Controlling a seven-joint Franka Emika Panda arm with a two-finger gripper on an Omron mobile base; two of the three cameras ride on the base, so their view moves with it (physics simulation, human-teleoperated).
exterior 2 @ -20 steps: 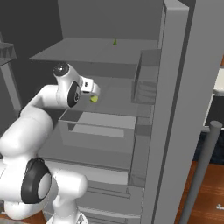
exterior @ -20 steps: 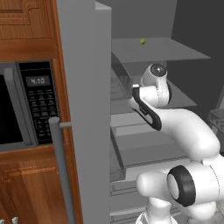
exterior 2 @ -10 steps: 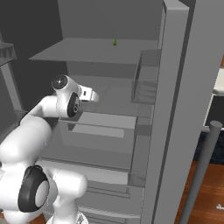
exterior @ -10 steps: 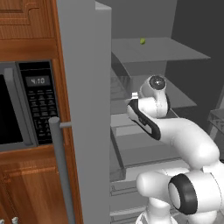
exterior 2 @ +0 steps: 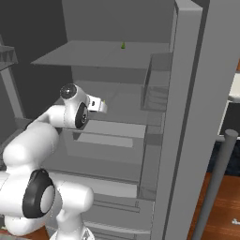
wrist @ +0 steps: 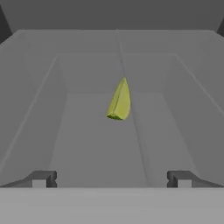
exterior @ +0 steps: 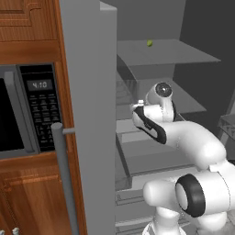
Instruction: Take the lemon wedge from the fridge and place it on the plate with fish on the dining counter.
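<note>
Dark-tipped gripper spread wide and empty, lemon wedge well ahead, untouched.

Black microwave with lit keypad, set in brown wooden cabinetry.

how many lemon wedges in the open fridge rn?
2. One lemon wedge lies on the top shelf of the fridge, the other on the shelf below, ahead of the open gripper. Lower shelves are partly hidden.
</note>
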